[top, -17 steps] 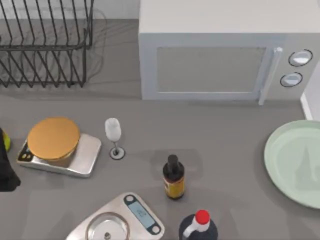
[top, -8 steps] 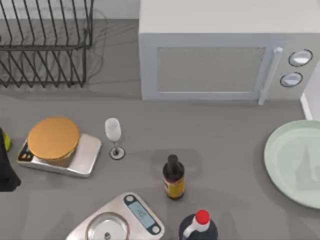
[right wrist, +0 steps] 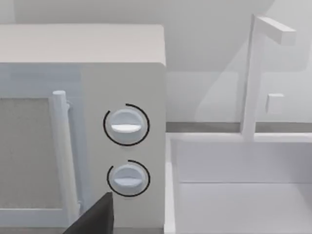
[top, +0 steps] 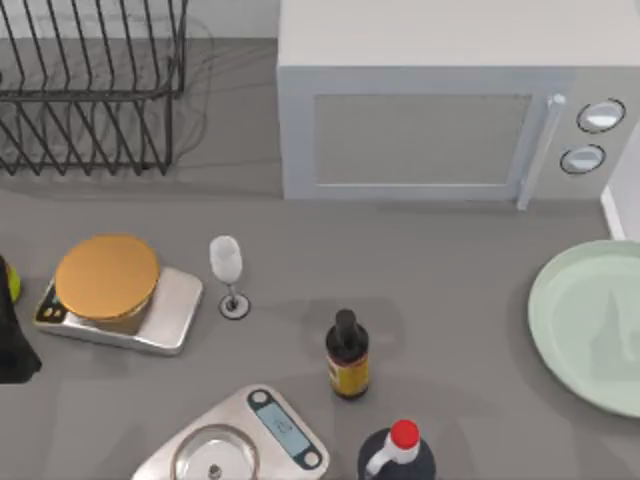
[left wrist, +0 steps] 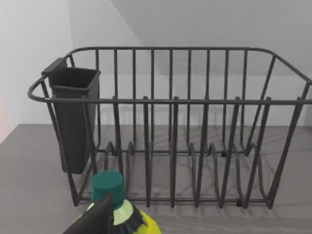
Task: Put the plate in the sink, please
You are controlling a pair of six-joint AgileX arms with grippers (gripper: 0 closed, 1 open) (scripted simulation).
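Sitting flat on the grey counter (top: 450, 290) at the top view's right edge, the plate (top: 590, 325) is lying untouched, so the task is looking barely begun; nothing is holding it, and lifting it and carrying it over are both still to come. The sink (right wrist: 234, 195) is showing in the right wrist view as a pale basin just beside the microwave (top: 440, 110), with a white faucet (right wrist: 256, 73) rising behind its rim; it is empty. Of the grippers I am seeing too little: a dark part of the left arm is resting at the top view's left edge, and I cannot tell whether either pair of fingers is parted or closed. Crowding the counter's left and middle are two kitchen scales, one bearing a golden disc (top: 107, 277), a wine glass (top: 227, 272), a dark bottle (top: 347, 355), a red-capped bottle (top: 398, 452) and a dish rack (top: 90, 85); all are standing well apart from the plate, so I judge the way to the sink fairly free, the faucet being the thing to mind.
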